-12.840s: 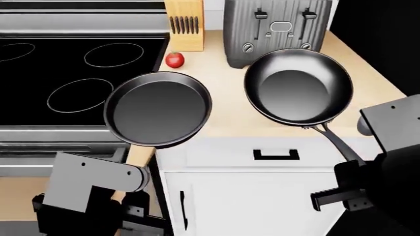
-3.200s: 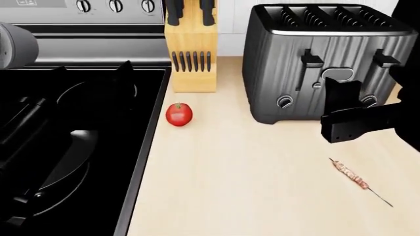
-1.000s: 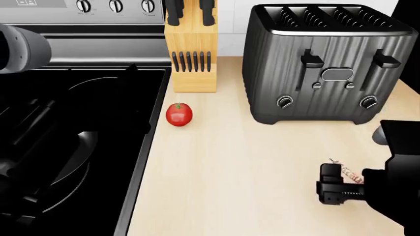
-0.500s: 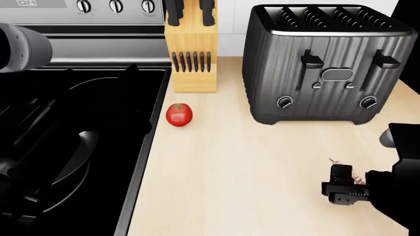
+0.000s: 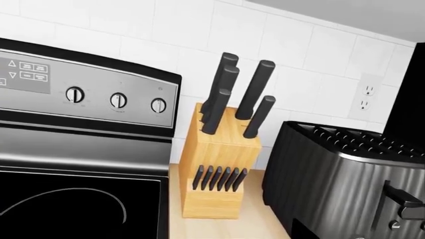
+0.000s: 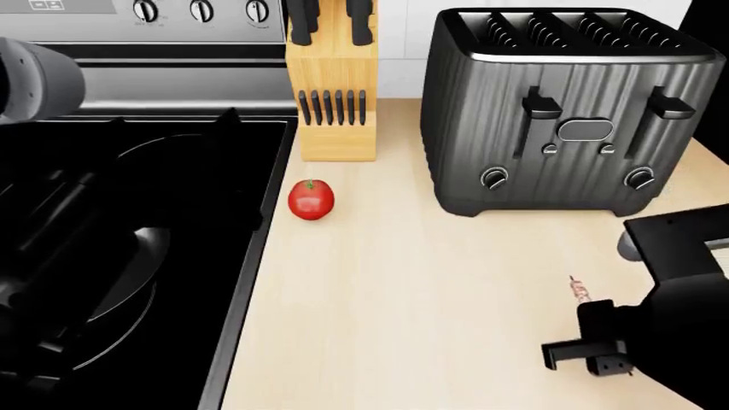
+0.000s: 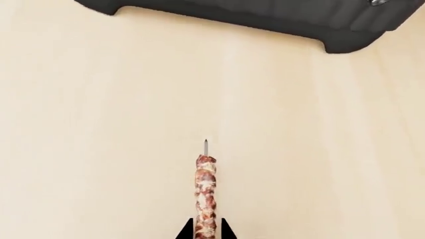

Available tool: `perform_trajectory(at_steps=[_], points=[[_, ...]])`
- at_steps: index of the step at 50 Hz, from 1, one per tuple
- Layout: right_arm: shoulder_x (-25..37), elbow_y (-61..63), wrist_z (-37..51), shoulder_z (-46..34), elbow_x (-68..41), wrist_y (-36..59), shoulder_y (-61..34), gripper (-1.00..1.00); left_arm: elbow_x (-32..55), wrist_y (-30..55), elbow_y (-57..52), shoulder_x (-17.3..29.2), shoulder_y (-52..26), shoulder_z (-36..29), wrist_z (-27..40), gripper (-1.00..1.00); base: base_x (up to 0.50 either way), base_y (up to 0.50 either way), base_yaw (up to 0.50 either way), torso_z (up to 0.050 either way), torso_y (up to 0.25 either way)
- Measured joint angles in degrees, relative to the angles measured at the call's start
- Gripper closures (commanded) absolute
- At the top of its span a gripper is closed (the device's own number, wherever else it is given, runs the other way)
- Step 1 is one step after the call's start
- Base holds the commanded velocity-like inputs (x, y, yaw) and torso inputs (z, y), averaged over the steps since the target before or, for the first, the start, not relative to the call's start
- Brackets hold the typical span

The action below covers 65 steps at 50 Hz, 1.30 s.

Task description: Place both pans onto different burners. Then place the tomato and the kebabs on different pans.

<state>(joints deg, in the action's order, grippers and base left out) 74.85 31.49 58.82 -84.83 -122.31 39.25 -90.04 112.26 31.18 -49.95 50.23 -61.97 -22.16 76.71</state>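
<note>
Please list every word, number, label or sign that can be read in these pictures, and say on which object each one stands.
No text can be read as words.
Stove control panel: small white boxed labels beside two triangle arrows, one up, one down; the lettering is too small to read.
Stove knobs: tiny marks around them, too blurred to read.
Toaster: plain levers and dials, no legible label.
Knife block, wall outlet, kebab, tomato: no text.
</note>
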Motion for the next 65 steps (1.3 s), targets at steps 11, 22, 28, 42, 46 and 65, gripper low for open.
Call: perform_trajectory(at_steps=[11,22,28,42,46,65], points=[[-1.59,3.37,-2.81,4.08,-2.14,0.71,-2.44,1.0,0.34,-0.33,-0.12,0.39,-0.26,0.2,0.18,-1.0,0.0,0.0,0.0,0.0,0.0],[-1.01,7.54,-3.41,7.82,-5.79,1.65,-6.42,1.0,0.75,-0.46,-0.26,0.35,-0.76,-0.09,0.66,-1.0,0.0,0.0,0.0,0.0,0.0],[-0.73,9.1,-2.83,8.67,-7.87,2.68,-7.71,1.0,1.07,-0.36,-0.19,0.28,-1.15,-0.49,1.03,-1.0,0.0,0.0,0.0,0.0,0.0],[0.69,11.39,0.01,10.92,-13.85,5.61,-11.97,1.0,0.23,3.61,6.16,-4.15,-5.21,-6.01,0.98,-1.0,0.0,0.0,0.0,0.0,0.0],[1.14,11.7,0.18,11.3,-14.47,5.93,-12.43,1.0,-0.29,5.96,9.5,-5.76,-7.77,-8.3,0.65,-1.0,0.0,0.0,0.0,0.0,0.0],[1.27,11.59,-0.17,11.64,-14.33,6.18,-12.0,1.0,-0.63,23.74,25.68,-8.53,-24.18,-18.06,-7.0,-1.0,0.0,0.0,0.0,0.0,0.0]])
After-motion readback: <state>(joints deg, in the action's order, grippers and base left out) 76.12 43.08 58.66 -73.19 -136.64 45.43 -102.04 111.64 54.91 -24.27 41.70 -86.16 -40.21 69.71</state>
